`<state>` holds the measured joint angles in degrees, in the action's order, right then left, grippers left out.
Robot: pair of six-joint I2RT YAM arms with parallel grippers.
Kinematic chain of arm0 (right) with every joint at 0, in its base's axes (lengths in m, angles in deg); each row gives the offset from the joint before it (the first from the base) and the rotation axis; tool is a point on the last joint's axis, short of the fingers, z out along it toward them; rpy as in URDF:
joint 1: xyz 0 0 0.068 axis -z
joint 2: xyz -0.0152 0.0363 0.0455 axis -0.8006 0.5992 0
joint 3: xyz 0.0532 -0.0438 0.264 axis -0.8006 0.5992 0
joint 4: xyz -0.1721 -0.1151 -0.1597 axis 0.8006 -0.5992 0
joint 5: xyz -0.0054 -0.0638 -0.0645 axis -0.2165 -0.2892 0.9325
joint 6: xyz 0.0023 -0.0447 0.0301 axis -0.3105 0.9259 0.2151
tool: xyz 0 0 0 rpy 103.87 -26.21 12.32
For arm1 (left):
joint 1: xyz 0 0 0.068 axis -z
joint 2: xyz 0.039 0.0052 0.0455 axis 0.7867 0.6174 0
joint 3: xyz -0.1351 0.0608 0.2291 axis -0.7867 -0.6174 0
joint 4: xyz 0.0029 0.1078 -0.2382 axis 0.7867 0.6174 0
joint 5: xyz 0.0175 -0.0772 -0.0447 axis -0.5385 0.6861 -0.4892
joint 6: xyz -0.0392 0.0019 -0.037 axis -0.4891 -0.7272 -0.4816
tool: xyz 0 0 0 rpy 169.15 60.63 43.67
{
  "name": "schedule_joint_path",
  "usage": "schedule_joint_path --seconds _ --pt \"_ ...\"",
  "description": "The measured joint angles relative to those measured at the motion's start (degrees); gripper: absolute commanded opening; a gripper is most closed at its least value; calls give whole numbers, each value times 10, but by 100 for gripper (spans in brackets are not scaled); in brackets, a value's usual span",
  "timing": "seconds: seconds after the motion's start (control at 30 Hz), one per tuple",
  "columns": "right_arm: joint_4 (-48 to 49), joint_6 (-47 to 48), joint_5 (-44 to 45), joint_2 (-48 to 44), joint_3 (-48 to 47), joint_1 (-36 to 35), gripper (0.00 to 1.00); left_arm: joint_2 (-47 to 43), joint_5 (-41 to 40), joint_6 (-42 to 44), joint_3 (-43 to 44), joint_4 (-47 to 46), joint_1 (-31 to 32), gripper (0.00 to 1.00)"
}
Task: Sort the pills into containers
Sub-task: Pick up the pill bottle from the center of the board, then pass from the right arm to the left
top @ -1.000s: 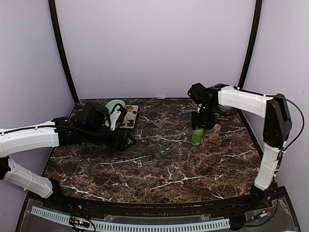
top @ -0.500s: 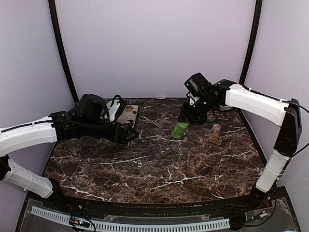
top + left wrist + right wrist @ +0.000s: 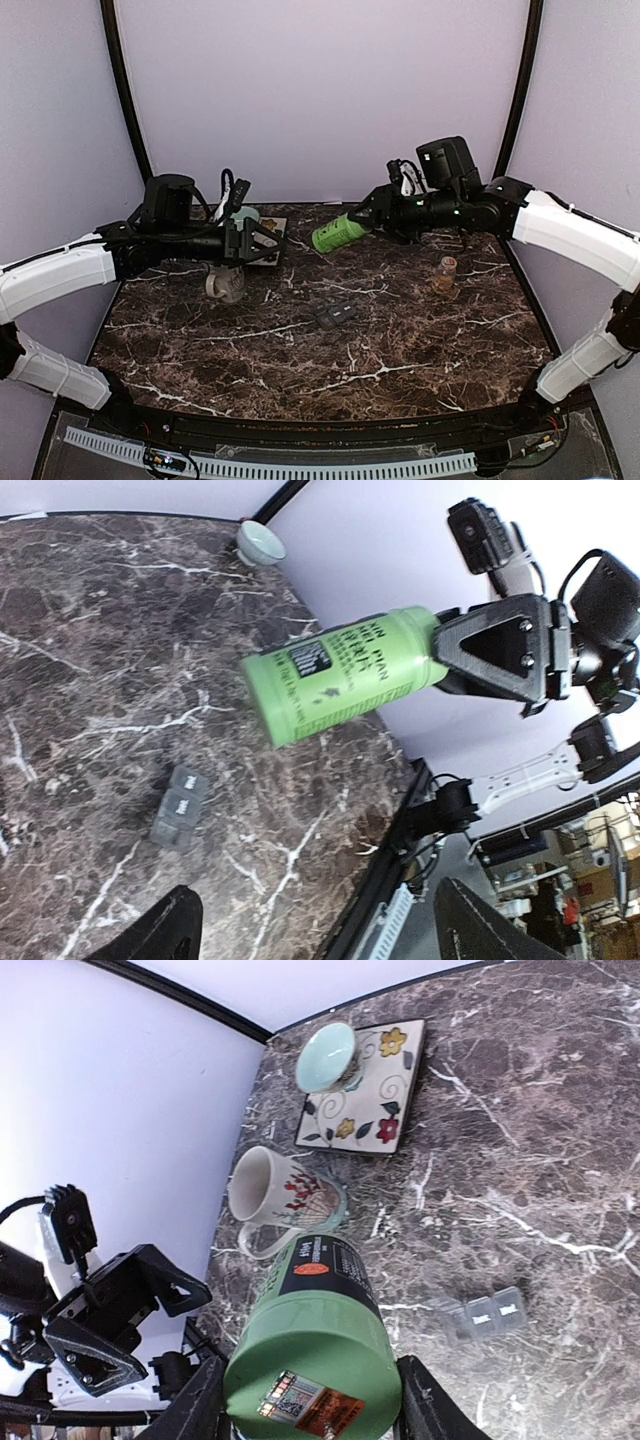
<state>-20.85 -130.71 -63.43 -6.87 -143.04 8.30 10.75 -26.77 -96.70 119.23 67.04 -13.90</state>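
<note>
Containers (image 3: 333, 314), the low dark grey strip of joined compartments, are lying near the middle of the desk (image 3: 420, 350) in the top view, well apart from both arms, and no pills are showing anywhere. Your right pincer (image 3: 370, 216) is gripping the green bottle (image 3: 338, 233) and holding it tipped almost level in the air above the far part of the desk, its free end pointing toward your left pincer (image 3: 262, 243), which is hovering with nothing in it above the white mug (image 3: 224, 284). A small jar (image 3: 446, 272) is standing off to the right. From the left wrist, the fingers (image 3: 170, 925) are standing wide apart and empty, with the bottle (image 3: 340, 685) hanging ahead of them and the strip (image 3: 180, 807) lying on the desk below it. From the right wrist, the bottle (image 3: 315, 1360) is sitting clamped between the fingers, with the mug just beyond it and the strip (image 3: 485, 1315) off to the right. You are probably lining up to take the bottle's free end, so be bringing the left pincer in along the bottle's axis, squaring the jaws on it before closing, holding the right grip firm and the bottle level so nothing is spilling.
</note>
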Motion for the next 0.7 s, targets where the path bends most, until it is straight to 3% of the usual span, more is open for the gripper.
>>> schedule_joint_path --seconds 0.27,0.7 --pt "104 -38 -41 -14 35 -26 0 12 89 -83 5 -95 -25 83" --pt "202 -49 -52 -18 42 -50 0 18 121 -124 5 -130 -52 84"
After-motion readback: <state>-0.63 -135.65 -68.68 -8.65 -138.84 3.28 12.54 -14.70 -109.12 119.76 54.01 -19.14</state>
